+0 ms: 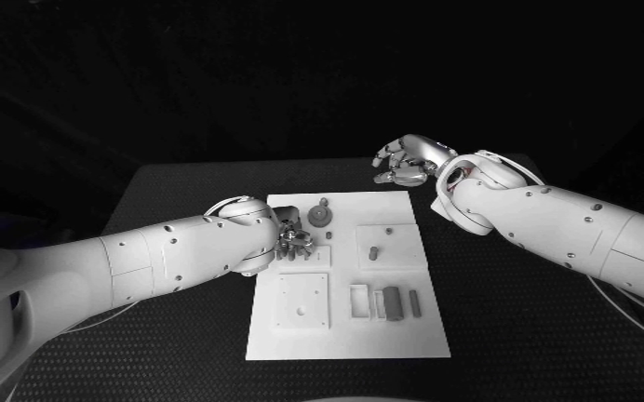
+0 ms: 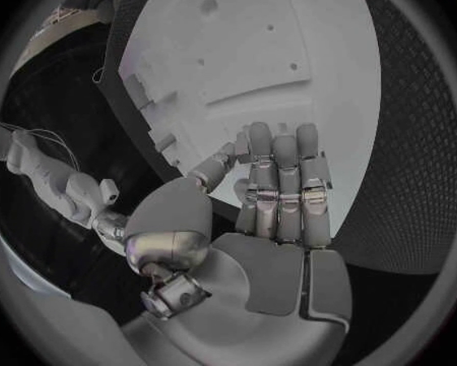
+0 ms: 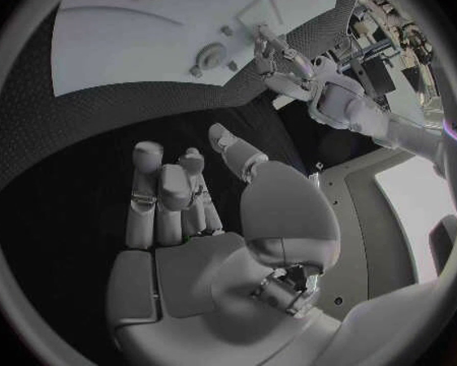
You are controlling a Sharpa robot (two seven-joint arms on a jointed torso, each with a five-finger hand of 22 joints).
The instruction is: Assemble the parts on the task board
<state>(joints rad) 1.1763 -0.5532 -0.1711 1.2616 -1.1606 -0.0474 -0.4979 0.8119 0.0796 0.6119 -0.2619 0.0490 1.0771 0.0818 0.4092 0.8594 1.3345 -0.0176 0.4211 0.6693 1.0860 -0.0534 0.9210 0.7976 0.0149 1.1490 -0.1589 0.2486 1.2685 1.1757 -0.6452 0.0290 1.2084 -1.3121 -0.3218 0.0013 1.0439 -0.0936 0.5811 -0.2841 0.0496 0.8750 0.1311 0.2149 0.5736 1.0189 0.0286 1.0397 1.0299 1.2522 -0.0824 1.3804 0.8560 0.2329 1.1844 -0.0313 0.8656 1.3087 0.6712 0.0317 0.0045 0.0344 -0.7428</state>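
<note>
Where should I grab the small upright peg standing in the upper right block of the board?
Take the small upright peg near its top, coming straight down from above with the fingers pinching its sides. It stands upright in its square block on the task board, so probably only the upper part is free; its lower end sits in the block.

Left hand (image 1: 293,239) crowds the task board's (image 1: 349,332) far-left parts.

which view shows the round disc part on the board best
The head view: the disc part lies unobstructed near the task board's far edge, beside the left hand. The right wrist view shows it small and distorted; in the left wrist view I cannot pick it out.
</note>
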